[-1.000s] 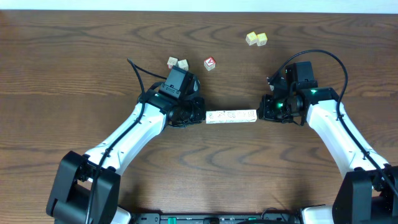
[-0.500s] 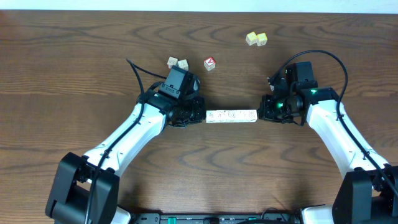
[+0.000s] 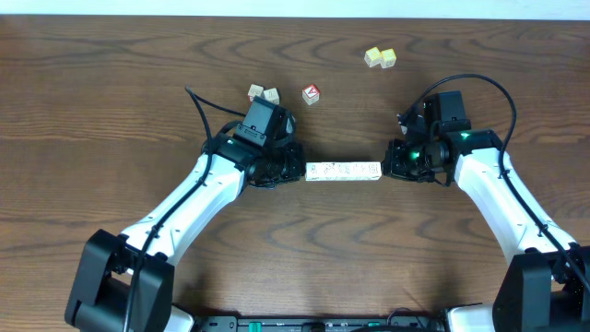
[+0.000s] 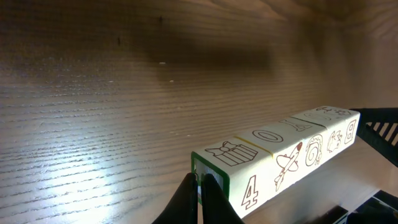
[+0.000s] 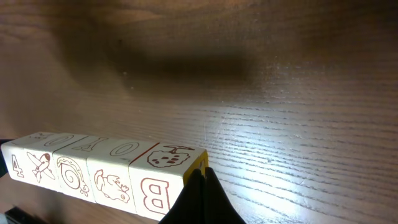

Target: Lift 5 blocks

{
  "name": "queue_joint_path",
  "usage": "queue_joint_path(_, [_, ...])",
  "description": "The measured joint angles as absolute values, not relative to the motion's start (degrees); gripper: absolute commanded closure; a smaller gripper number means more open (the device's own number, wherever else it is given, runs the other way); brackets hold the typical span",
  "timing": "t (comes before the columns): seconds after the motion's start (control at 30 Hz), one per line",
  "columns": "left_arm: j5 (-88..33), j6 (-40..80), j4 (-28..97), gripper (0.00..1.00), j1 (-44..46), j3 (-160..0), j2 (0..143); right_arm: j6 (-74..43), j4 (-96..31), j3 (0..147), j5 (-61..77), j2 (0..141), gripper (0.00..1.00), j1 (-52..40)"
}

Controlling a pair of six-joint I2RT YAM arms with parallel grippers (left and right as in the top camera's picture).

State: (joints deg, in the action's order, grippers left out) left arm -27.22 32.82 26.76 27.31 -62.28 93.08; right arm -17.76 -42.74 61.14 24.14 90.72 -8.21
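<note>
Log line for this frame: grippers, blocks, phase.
left gripper: shut, tip against one row end | right gripper: shut, tip against other end | five blocks: single row, squeezed between both | phase: squeeze

Printed blocks (image 3: 343, 171): five, set end to end in a single row; the right wrist view shows five picture fronts side by side.
Pale yellow cubes (image 3: 373, 57): two, touching each other.
Red-and-white topped cube (image 3: 312, 93): one.
Tan cubes (image 3: 255, 92): two, side by side.
Loose cubes off the row: five in all.
Cubes of every sort on the bench (image 3: 92, 111): ten.
Robot arms: two, the left arm (image 3: 198, 198) and the right arm (image 3: 502, 198).
End effectors: two, the left end effector (image 3: 302, 171) and the right end effector (image 3: 383, 170), one at each end of the row.
Black cables (image 3: 479, 81): two, one looping at each arm.
</note>
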Motion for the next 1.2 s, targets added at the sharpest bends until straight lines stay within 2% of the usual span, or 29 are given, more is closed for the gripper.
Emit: queue_joint_path(1.2, [-27.2, 33.1, 26.8, 0.93, 27.3, -62.3, 93.0, -20.0, -42.4, 61.5, 24.1, 89.8, 0.99, -8.2])
